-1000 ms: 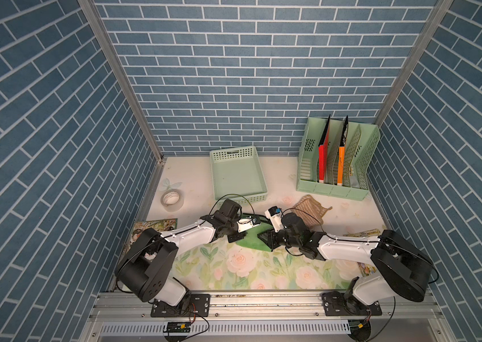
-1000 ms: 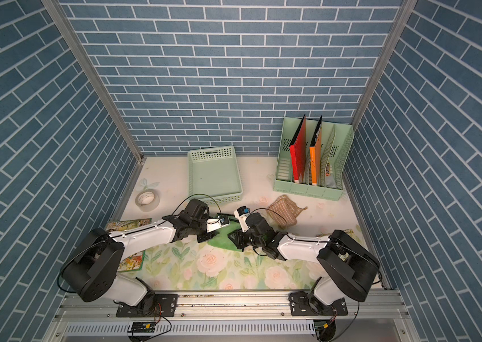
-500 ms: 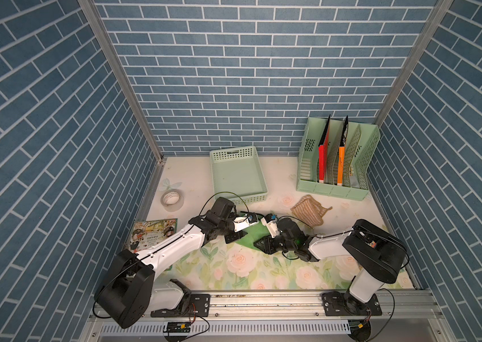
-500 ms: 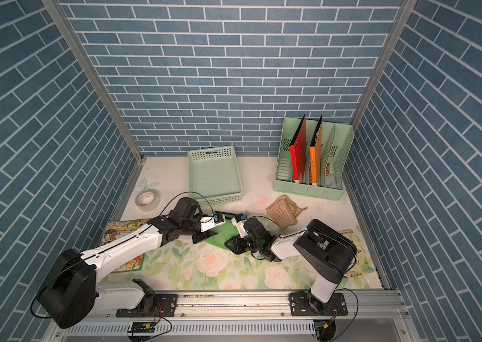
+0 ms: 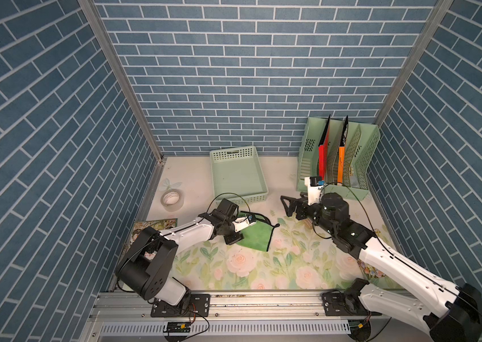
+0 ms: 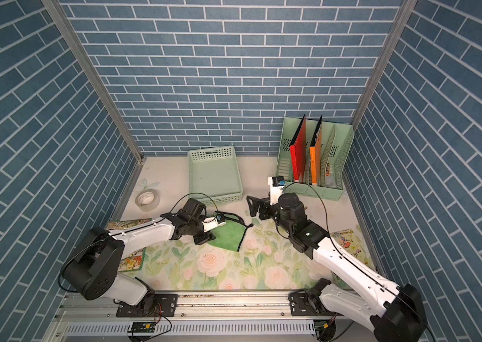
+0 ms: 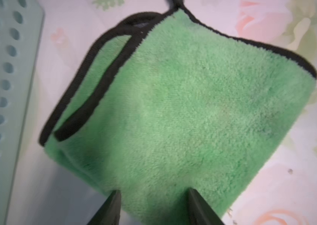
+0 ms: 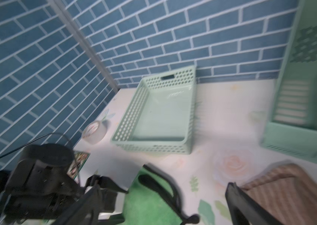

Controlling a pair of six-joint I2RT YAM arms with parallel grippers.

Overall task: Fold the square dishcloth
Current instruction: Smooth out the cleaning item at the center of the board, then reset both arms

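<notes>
Green dishcloth [image 5: 256, 238] lying folded on the floral surface [image 5: 263, 266], both pincers released.
In both top views the black-edged cloth [image 6: 229, 237] lies just in front of the mint basket [image 5: 233, 154]. The left pincer [image 5: 233, 238] sits low at the cloth's near-left edge, and the right pincer [image 5: 288, 205] hangs well apart from it, raised, with its jaws wide and nothing between them. The left wrist view shows the cloth [image 7: 183, 116] doubled over, its black hems slightly offset on the side toward the basket [image 7: 1, 97]. The left pincer [image 7: 153, 194] stands parted over the folded edge, gripping nothing. The right wrist view is blurred; both dark fingers show, with a brown striped cloth [image 8: 294, 185] beside one and a corner of the dishcloth [image 8: 147, 204] below.
</notes>
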